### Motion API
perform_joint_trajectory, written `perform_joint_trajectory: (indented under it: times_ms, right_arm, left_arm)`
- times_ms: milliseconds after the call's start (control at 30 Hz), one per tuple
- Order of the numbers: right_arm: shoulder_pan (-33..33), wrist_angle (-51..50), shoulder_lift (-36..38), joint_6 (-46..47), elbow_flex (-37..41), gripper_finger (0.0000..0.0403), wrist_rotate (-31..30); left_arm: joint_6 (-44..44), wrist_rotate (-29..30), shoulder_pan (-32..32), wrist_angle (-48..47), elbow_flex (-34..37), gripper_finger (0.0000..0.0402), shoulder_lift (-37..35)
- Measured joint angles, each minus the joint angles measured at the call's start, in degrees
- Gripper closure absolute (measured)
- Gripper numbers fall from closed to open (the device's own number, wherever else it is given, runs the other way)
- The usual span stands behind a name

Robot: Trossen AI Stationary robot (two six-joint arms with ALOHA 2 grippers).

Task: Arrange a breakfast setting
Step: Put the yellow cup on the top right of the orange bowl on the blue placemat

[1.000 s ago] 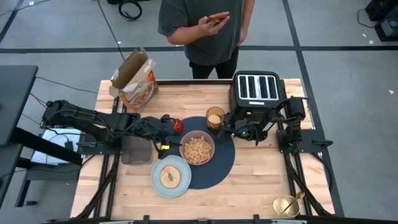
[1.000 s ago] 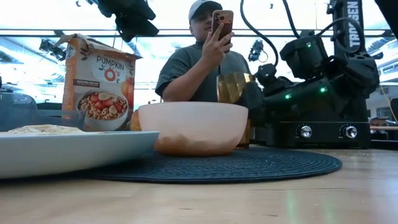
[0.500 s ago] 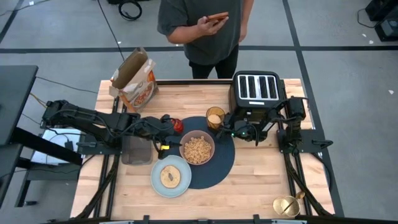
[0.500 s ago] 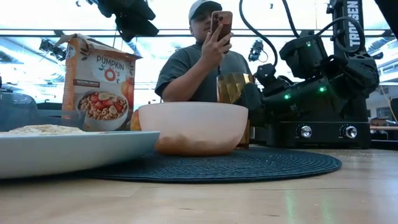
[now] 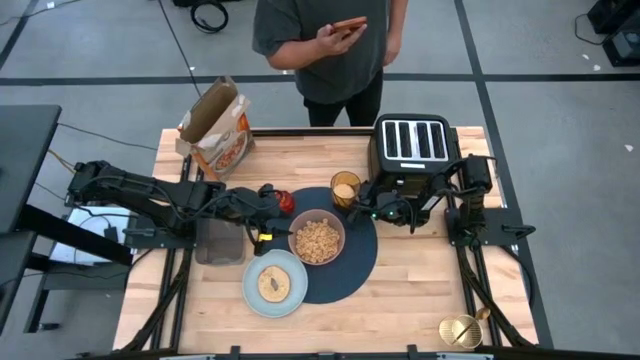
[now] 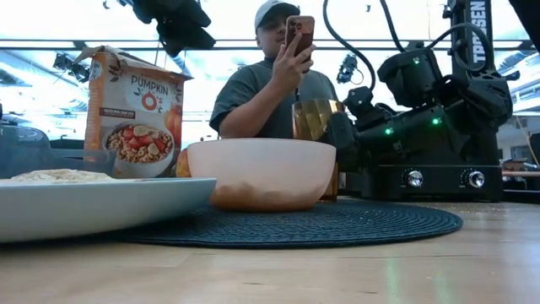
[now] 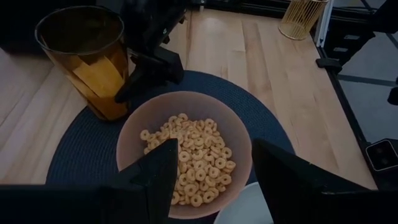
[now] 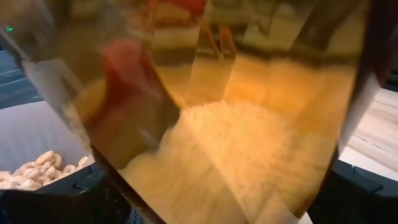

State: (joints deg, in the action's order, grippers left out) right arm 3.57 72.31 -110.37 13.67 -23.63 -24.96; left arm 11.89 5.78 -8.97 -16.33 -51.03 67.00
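Note:
The navy placemat (image 5: pixel 350 262) lies mid-table. On it stands the pink bowl (image 5: pixel 317 240), holding cereal rings. The amber cup (image 5: pixel 346 188) stands at the placemat's far edge. The blue-grey plate (image 5: pixel 250 290) holds the bagel (image 5: pixel 274 284) at the bowl's near left. The red apple (image 5: pixel 286 201) lies left of the cup. My left gripper (image 7: pixel 214 180) is open and empty at the bowl's left rim (image 7: pixel 186 149). My right gripper (image 5: pixel 362 205) is shut on the cup. I cannot make out the gold spoon. My right gripper holds the amber cup by its side wall (image 7: pixel 118 87), one finger (image 7: pixel 146 78) on the wall toward the bowl and the other hidden behind the cup. The fingers come level from the table's right. The cup stands upright; in the right wrist view it (image 8: pixel 236 124) fills the space between the fingers.
The black toaster (image 5: pixel 412 145) stands just behind my right arm. An open cereal box (image 5: pixel 215 125) stands at the far left, a grey container (image 5: pixel 218 240) under my left arm. A gold wire holder (image 5: pixel 460 330) sits at the near right corner. A person (image 5: pixel 330 50) stands at the far edge.

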Motion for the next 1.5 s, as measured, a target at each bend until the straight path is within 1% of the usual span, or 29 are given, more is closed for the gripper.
perform_joint_trajectory:
  times_ms: [67, 167, 267, 333, 400, 500, 633, 800, 933, 1000, 1067, 1167, 1267, 1367, 1500]
  right_arm:
    - [0.0, 0.7, -0.1, -0.4, 0.0, 0.0037, 0.3]
    - [0.3, 1.7, -0.1, -0.5, 0.0, 0.0037, 0.8]
    - [0.3, 2.2, -0.1, -0.6, 0.0, 0.0034, 1.0]
    - [0.4, 1.9, -0.1, 0.1, 0.0, 0.0018, 1.2]
    - [0.7, 1.6, -0.1, 1.3, 0.0, 0.0022, 1.6]
    - [0.8, 1.5, 0.0, 0.6, 0.0, 0.0032, 3.4]
    - [0.8, 1.5, 0.0, -0.3, 0.0, 0.0013, 4.7]
    - [0.8, 1.5, 0.0, -0.6, 0.0, 0.0023, 4.9]
    - [0.8, 1.4, 0.0, -0.5, -0.1, 0.0011, 5.0]
    - [0.8, 1.1, 0.0, -0.1, -0.1, 0.0008, 5.0]
    - [0.8, 0.9, 0.1, -0.3, -0.1, 0.0012, 5.2]
    - [0.8, 0.5, 0.1, -0.8, -0.2, 0.0015, 5.9]
    - [0.8, 0.3, 0.1, -0.9, -0.2, 0.0013, 6.3]
    - [0.8, 0.3, 0.1, -1.3, -0.2, 0.0010, 7.2]
    - [0.8, 0.2, 0.1, -0.4, -0.4, 0.0010, 8.0]
  left_arm:
    - [-0.6, 0.0, 0.0, 0.3, 0.0, 0.0189, 0.0]
    - [1.5, 0.1, 0.0, 3.9, 0.0, 0.0189, 0.1]
    - [3.2, 2.7, 0.2, 9.0, 0.0, 0.0189, 1.8]
    - [3.2, 5.6, 0.3, 13.0, 0.0, 0.0189, 3.5]
    - [2.3, 6.7, 1.0, 15.3, 0.0, 0.0189, 5.2]
    - [2.6, 5.3, 3.2, 18.7, 0.0, 0.0188, 7.9]
    - [3.0, 3.2, 5.8, 24.3, 0.0, 0.0180, 11.1]
    - [0.7, 0.5, 7.9, 29.5, 0.0, 0.0161, 15.6]
    - [0.6, -1.2, 10.7, 27.7, -0.5, 0.0153, 19.1]
    - [-0.5, -5.1, 12.8, 25.9, -2.5, 0.0155, 20.8]
    - [-4.2, -7.9, 13.8, 24.4, -5.7, 0.0162, 22.8]
    - [-11.3, -9.8, 14.7, 19.4, -11.0, 0.0169, 25.8]
    - [-18.0, -13.4, 16.1, 14.5, -15.8, 0.0172, 28.8]
    - [-22.4, -15.9, 17.6, 9.6, -20.2, 0.0173, 32.5]
    - [-26.3, -16.4, 19.0, 4.7, -24.8, 0.0177, 36.3]
